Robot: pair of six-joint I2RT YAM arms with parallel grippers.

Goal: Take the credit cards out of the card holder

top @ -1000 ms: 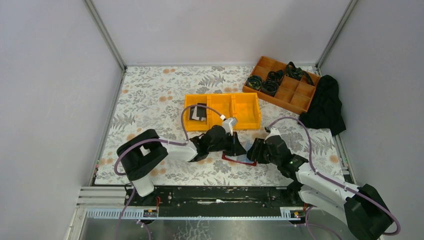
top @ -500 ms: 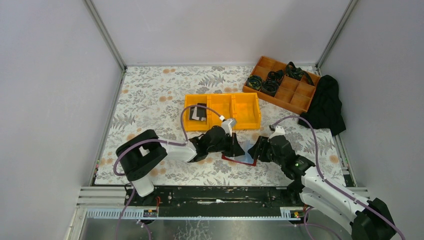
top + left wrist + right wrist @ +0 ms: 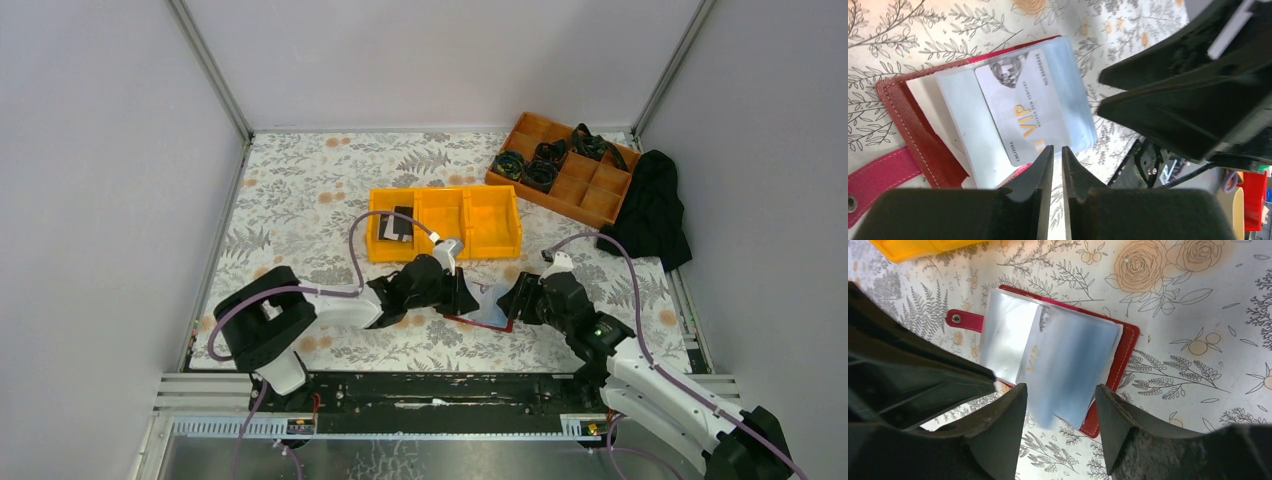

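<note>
The red card holder [image 3: 482, 322] lies open on the flowered cloth between my two grippers, its clear sleeves fanned upward. A grey-white credit card [image 3: 1023, 100] printed VIP sits inside a sleeve and also shows in the right wrist view [image 3: 1035, 362]. My left gripper [image 3: 460, 303] is at the holder's left side. Its jaws [image 3: 1057, 147] are almost together with only cloth showing through the slit. My right gripper [image 3: 514, 297] stands open over the sleeves' near edge [image 3: 1060, 386], gripping nothing. Black and grey cards [image 3: 397, 225] lie in the yellow bin's left compartment.
The yellow three-compartment bin [image 3: 490, 225] stands just behind the holder. An orange divided tray [image 3: 585, 190] with dark coiled items is at the back right, next to a black cloth [image 3: 650, 210]. The holder's pink strap [image 3: 960, 319] points toward the left arm.
The left gripper has shifted slightly left and the right one has risen slightly. The pale sleeves between them now show from above.
</note>
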